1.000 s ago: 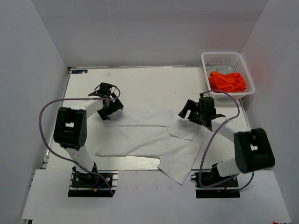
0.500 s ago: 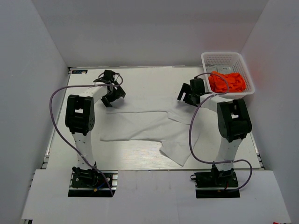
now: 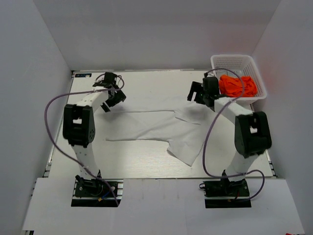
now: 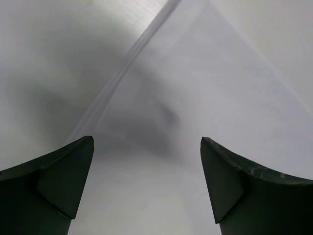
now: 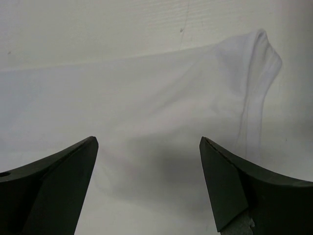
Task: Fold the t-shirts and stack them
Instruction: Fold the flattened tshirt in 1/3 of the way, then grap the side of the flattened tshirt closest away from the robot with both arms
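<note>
The white t-shirt (image 3: 156, 128) lies partly folded on the table, one sleeve pointing to the near right. My left gripper (image 3: 113, 99) is open over its far left corner; in the left wrist view (image 4: 146, 147) the cloth (image 4: 195, 98) and its hem lie between the fingers. My right gripper (image 3: 196, 93) is open over the far right edge; in the right wrist view (image 5: 148, 144) the cloth (image 5: 146, 98) and a folded sleeve hem (image 5: 254, 88) show. The orange t-shirt (image 3: 238, 85) lies crumpled in the basket.
The white lattice basket (image 3: 234, 58) stands at the far right corner of the table (image 3: 146, 83), just right of my right gripper. White walls enclose the table on three sides. Purple cables loop from both arms.
Both grippers have moved toward the far side of the table, and the white t-shirt has shifted away from the near edge with them.
</note>
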`<action>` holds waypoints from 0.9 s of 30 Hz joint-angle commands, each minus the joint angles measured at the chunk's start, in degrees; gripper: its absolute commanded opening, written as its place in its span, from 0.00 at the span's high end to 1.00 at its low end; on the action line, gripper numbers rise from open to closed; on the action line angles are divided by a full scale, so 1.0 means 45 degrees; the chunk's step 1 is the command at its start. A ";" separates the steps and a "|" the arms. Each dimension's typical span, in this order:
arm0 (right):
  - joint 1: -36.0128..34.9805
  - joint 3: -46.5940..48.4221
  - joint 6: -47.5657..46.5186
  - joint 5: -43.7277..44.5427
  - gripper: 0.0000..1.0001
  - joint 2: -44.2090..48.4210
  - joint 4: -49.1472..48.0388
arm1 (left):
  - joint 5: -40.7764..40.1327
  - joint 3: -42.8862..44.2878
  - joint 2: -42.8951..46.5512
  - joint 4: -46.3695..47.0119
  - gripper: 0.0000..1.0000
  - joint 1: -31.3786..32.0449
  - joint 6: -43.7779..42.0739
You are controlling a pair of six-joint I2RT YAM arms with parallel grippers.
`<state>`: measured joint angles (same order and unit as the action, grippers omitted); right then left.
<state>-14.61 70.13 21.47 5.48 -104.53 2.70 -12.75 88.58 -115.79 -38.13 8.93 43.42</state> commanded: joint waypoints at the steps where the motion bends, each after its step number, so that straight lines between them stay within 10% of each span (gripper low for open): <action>1: -0.0210 -0.2349 0.0011 -0.0515 0.10 0.2385 -0.0482 | -0.0915 -0.1903 0.3342 -0.0101 0.00 -0.0070 0.0720; 16: -0.0503 -0.7673 0.1068 -0.0846 0.10 0.9225 0.2095 | -0.1738 -1.0090 0.8307 -0.1255 0.05 -0.0051 0.3320; 27: -0.1381 -0.8142 0.0832 -0.2172 0.10 0.9226 0.4067 | -0.0468 -1.0681 0.7080 0.0602 0.73 0.0086 0.2793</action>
<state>-19.18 33.91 25.74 -1.23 -63.35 17.06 -17.02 41.06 -81.25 -38.57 9.08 56.80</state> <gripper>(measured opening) 0.902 0.315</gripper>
